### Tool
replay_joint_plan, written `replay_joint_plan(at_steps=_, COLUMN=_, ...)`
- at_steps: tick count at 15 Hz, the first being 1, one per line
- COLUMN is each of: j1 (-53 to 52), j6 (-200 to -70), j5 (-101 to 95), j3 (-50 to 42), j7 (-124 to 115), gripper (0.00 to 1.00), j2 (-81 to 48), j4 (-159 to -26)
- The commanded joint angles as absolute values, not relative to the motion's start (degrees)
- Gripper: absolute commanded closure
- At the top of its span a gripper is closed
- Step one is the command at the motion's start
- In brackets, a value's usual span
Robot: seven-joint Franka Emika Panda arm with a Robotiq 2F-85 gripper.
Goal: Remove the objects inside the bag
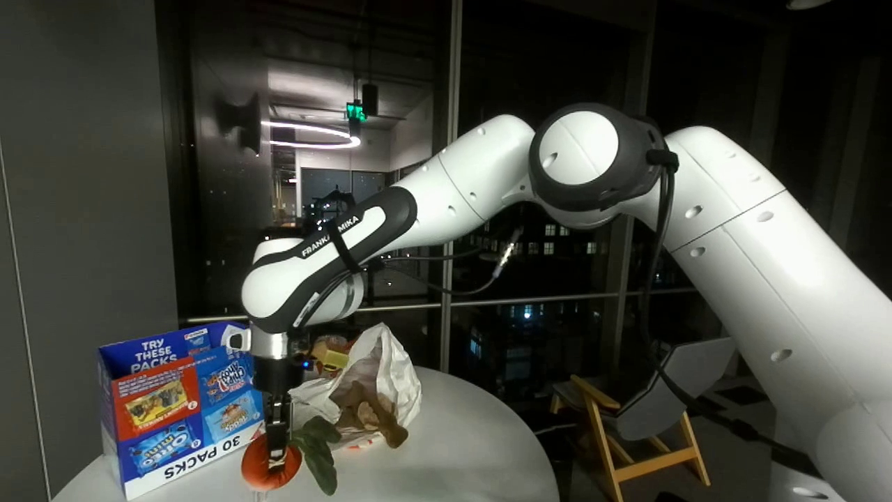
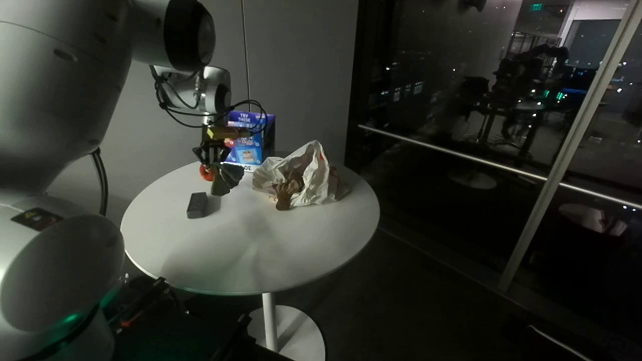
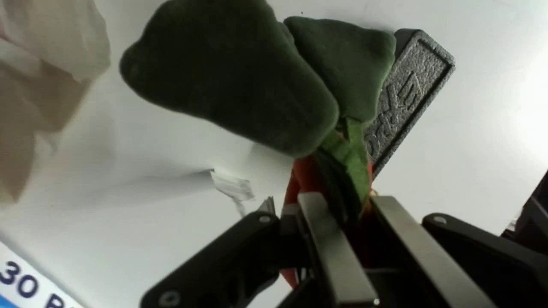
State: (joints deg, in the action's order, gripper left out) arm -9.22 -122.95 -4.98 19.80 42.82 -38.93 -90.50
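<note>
A crumpled white paper bag (image 1: 401,373) lies on its side on the round table; it also shows in an exterior view (image 2: 326,180) and at the left of the wrist view (image 3: 68,38). A brown item (image 1: 387,424) pokes out of its mouth (image 2: 284,198); what lies deeper is hidden. My gripper (image 1: 277,453) is beside the bag, shut on a soft red toy with green leaves (image 1: 268,480). The leaves stick out past the fingertips in the wrist view (image 3: 235,81). The red part is mostly hidden between the fingers (image 3: 346,199). The toy is held well above the table.
A blue snack box (image 1: 188,415) stands close beside the gripper, also seen in an exterior view (image 2: 248,148). A dark grey eraser block (image 2: 197,205) lies on the white table (image 2: 261,240), under the leaves in the wrist view (image 3: 406,96). A chair (image 1: 627,436) stands beyond the table.
</note>
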Motion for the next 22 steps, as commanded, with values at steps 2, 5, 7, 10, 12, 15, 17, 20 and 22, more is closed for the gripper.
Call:
replay_joint_plan(at_steps=2, j1=-9.14, j6=-119.93, j5=-2.01, j3=22.8, j7=55.96, gripper=0.55, j2=-45.68, j4=-83.94)
replay_joint_plan(at_steps=5, j1=-8.96, j6=-115.6, j5=1.65, j3=22.68, j7=57.34, gripper=0.37, j2=-47.51, j4=-80.85)
replay_joint_plan(at_steps=7, j1=-8.52, j6=-112.95, j5=4.47, j3=22.14, j7=55.68, gripper=0.21, j2=-47.34, j4=-79.58)
replay_joint_plan(at_steps=10, j1=-8.6, j6=-113.52, j5=5.96, j3=20.14, j7=52.2, gripper=0.01, j2=-45.67, j4=-79.34)
replay_joint_plan(at_steps=12, j1=-8.53, j6=-113.13, j5=6.14, j3=19.25, j7=50.44, gripper=0.0, j2=-45.59, j4=-78.46)
replay_joint_plan(at_steps=15, j1=-9.32, j6=-119.45, j5=4.17, j3=15.97, j7=44.7, gripper=0.0, j2=-44.78, j4=-79.02)
replay_joint_plan(at_steps=17, j1=-8.87, j6=-123.24, j5=3.21, j3=14.2, j7=41.61, gripper=0.0, j2=-44.1, j4=-79.91)
replay_joint_plan(at_steps=20, j1=-7.78, j6=-128.86, j5=2.42, j3=11.77, j7=36.17, gripper=0.0, j2=-42.1, j4=-82.6)
replay_joint_plan(at_steps=22, j1=-7.31, j6=-131.76, j5=1.65, j3=9.96, j7=31.76, gripper=0.0, j2=-40.16, j4=-85.12)
